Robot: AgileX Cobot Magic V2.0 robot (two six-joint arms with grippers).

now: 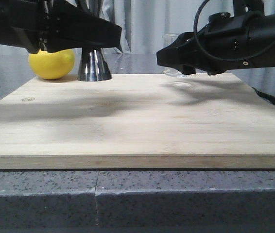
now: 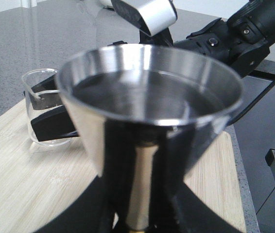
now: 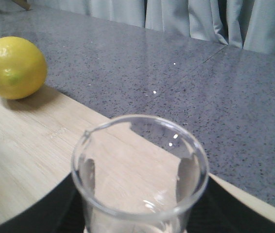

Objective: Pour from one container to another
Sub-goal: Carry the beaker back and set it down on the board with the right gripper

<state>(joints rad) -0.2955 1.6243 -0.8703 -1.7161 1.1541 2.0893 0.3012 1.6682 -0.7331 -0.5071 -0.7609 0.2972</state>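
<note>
The left claw is pinching the steel jigger at its narrow gold waist, and the jigger is held above the back left of the wooden board, just beside a lemon. The right claw is clamped around the little glass beaker, fingers on either side, over by the board's back right edge. Both are held above a grey speckled table, and the beaker looks empty.

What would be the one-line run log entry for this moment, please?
left fingers: around jigger waist | right fingers: around glass beaker | both above wooden board | lemon: beside jigger | pour: done
</note>
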